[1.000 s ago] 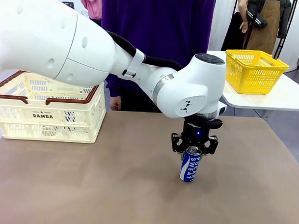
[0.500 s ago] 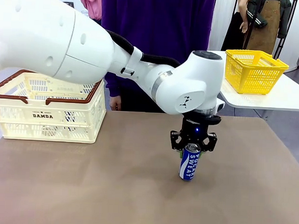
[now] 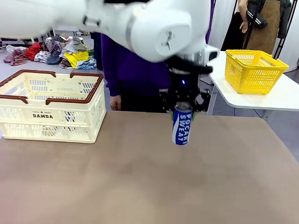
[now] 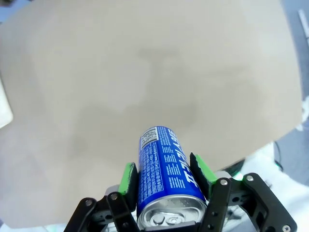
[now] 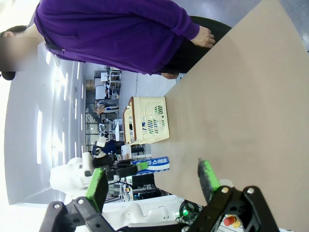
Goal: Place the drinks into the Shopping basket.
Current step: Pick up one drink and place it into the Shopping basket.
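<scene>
Blue "POCARI SWEAT" can [image 3: 181, 125] now hangs clear of the tabletop [image 3: 147, 180]; a second ago it stood on the surface right of centre, so lift-off has happened within that second; can upright, label facing the front camera, silver top tucked between the jaws. Left gripper [image 3: 182, 104] clamped on the can's upper part; left wrist view confirms it, green pads [image 4: 201, 170] pressed on both sides of the blue body [image 4: 164, 174], bare tabletop well below. Arm has risen and swung toward the robot's left since the earlier frames; can now sits higher and nearer the middle of the table. Shopping basket [image 3: 47, 104], cream with brown rim, stands at the far left, well apart from the can; contents cannot be read through the slots. Right gripper [image 5: 153, 182] jaws wide, nothing between them. Judgement: grasp secure, pick step done; transfer leftward over the basket rim remains, then release. Person in purple [image 3: 141, 52] stands behind the table.
</scene>
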Controlling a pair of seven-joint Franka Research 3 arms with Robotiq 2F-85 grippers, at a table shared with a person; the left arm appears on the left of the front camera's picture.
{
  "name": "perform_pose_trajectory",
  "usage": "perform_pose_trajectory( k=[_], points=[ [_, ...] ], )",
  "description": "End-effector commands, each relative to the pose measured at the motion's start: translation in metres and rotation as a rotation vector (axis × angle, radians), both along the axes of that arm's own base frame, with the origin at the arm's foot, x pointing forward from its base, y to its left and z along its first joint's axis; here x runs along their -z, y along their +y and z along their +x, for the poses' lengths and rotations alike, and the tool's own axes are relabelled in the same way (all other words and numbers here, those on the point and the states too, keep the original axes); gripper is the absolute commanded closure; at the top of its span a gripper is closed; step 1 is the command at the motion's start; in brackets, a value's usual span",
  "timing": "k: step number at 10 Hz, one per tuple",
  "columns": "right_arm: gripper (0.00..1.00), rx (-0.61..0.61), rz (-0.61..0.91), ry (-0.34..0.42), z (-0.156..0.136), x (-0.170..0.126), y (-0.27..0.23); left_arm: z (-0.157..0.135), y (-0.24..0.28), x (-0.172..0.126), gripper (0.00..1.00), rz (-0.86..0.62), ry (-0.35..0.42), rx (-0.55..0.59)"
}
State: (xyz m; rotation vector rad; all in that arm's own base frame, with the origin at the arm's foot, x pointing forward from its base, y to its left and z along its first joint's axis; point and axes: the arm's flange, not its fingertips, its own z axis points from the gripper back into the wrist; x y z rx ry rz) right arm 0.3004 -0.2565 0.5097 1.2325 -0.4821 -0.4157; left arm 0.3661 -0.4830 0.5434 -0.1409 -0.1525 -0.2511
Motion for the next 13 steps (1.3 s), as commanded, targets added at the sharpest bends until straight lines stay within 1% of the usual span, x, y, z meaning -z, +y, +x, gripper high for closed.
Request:
perform_pose_trajectory(
  k=[1, 2, 3, 6, 7, 8, 9, 10, 11, 12, 13],
  points=[
    [0.0, -0.006, 0.003, -0.029, 0.001, -0.001, -0.001, 0.002, 0.031, -0.005, 1.0, -0.036, 0.045, -0.007],
    [0.0, -0.006, 0.003, -0.029, 0.001, -0.001, -0.001, 0.0, 0.033, -0.002, 1.0, -0.027, 0.043, -0.111],
    [0.0, -0.006, 0.003, -0.029, 0.001, -0.001, -0.001, 0.001, 0.013, -0.014, 1.0, -0.016, 0.013, 0.011],
    [0.0, -0.006, 0.003, -0.029, 0.001, -0.001, -0.001, 0.001, 0.013, -0.014, 1.0, -0.016, 0.013, 0.011],
    [0.0, -0.006, 0.003, -0.029, 0.001, -0.001, -0.001, 0.001, 0.015, -0.008, 1.0, -0.015, 0.034, -0.001],
    [0.0, -0.006, 0.003, -0.029, 0.001, -0.001, -0.001, 0.009, 0.017, -0.014, 1.0, -0.04, -0.085, -0.037],
    [0.0, -0.006, 0.003, -0.029, 0.001, -0.001, -0.001, 0.038, 0.039, -0.036, 1.0, -0.122, -0.145, -0.124],
    [0.0, -0.006, 0.003, -0.029, 0.001, -0.001, -0.001, 0.069, 0.07, -0.06, 1.0, -0.17, -0.219, -0.219],
    [0.0, -0.006, 0.003, -0.029, 0.001, -0.001, -0.001, 0.095, 0.1, -0.08, 1.0, -0.218, -0.243, -0.2],
    [0.0, -0.006, 0.003, -0.029, 0.001, -0.001, -0.001, 0.123, 0.137, -0.097, 1.0, -0.216, -0.297, -0.229],
    [0.0, -0.006, 0.003, -0.029, 0.001, -0.001, -0.001, 0.143, 0.17, -0.109, 1.0, -0.218, -0.291, -0.239]
  ],
)
